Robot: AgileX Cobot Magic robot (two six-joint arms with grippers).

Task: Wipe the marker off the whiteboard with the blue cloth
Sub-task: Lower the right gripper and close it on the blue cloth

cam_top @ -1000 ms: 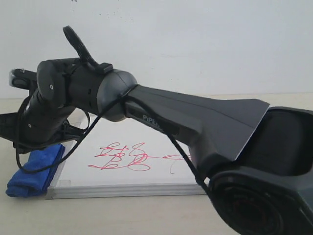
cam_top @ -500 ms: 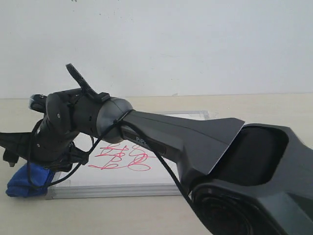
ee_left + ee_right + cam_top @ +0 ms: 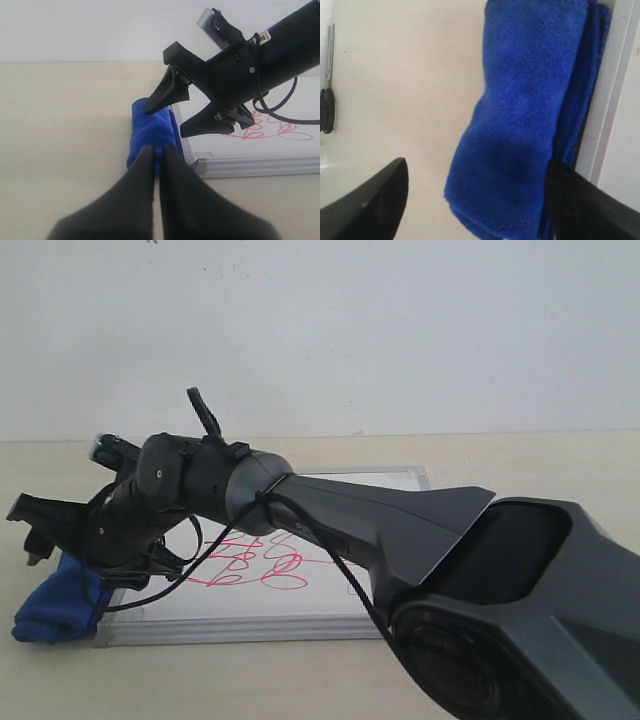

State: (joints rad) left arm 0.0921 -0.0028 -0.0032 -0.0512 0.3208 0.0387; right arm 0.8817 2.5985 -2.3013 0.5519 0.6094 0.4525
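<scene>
Your right pincer (image 3: 167, 119) stands wide open over the blue cloth (image 3: 148, 137), which lies on the surface against the frame of the whiteboard (image 3: 260, 167). It looks soft, light and squashy, so pinch deep across its thick middle

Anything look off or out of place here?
Nothing damaged or spilled. The blue cloth lies on the table against the whiteboard frame; the red scribble is unwiped; the right claw is open over the cloth.
</scene>
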